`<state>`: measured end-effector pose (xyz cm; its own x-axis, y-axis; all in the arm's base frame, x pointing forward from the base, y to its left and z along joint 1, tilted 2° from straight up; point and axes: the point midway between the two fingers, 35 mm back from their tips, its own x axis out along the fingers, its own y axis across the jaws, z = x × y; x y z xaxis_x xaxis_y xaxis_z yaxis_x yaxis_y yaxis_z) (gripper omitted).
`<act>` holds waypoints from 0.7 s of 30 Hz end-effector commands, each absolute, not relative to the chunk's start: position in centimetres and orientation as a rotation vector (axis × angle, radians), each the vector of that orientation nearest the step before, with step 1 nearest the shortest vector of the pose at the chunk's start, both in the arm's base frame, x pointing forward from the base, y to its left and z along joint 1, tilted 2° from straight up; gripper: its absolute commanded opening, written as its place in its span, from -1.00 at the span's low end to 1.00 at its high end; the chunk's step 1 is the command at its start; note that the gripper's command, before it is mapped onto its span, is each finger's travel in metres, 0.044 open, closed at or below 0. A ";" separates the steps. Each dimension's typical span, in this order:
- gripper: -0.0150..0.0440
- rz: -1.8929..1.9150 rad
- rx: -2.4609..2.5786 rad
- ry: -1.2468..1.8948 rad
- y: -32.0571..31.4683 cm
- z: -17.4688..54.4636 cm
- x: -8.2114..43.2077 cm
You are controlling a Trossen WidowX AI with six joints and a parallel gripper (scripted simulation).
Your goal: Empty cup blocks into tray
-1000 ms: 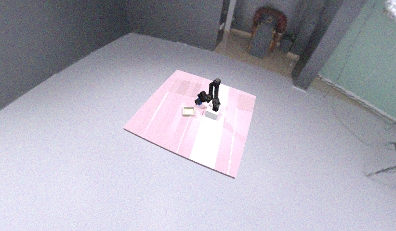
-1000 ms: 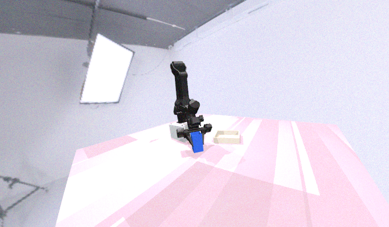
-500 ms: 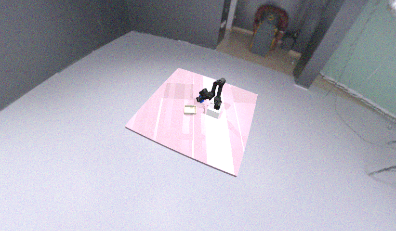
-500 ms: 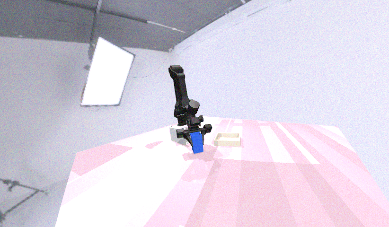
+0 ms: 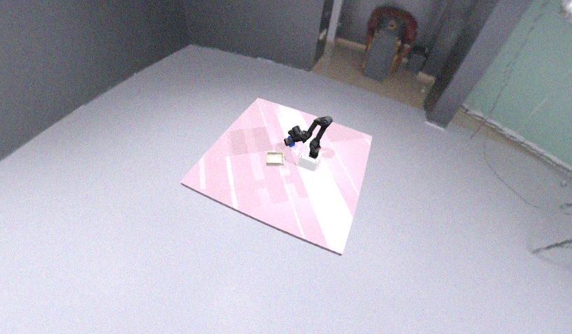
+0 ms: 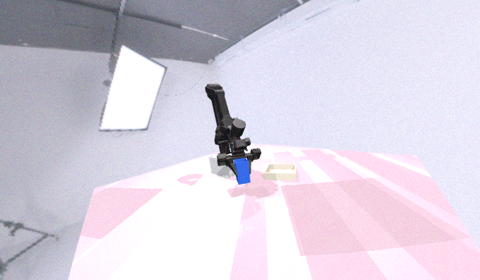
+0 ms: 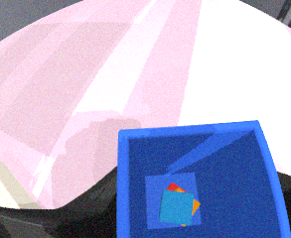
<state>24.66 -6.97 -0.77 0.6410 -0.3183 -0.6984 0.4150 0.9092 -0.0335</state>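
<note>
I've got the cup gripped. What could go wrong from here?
The cup is beside the tray, not over it; tipping here would likely spill the blocks onto the table. The teal block, overlapping red and orange pieces deep inside, might come out unevenly, leaving one behind.
</note>
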 end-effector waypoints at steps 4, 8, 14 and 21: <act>-0.49 -0.420 0.134 0.762 -6.9 0.6 24.9; -0.49 -0.420 0.135 0.762 -6.9 1.4 25.0; -0.49 -0.420 0.135 0.762 -6.9 1.5 25.0; -0.49 -0.306 0.092 0.770 -4.5 1.8 26.7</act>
<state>25.69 -5.81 1.53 0.6588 -0.2826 -0.6972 0.3662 0.9300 -0.0309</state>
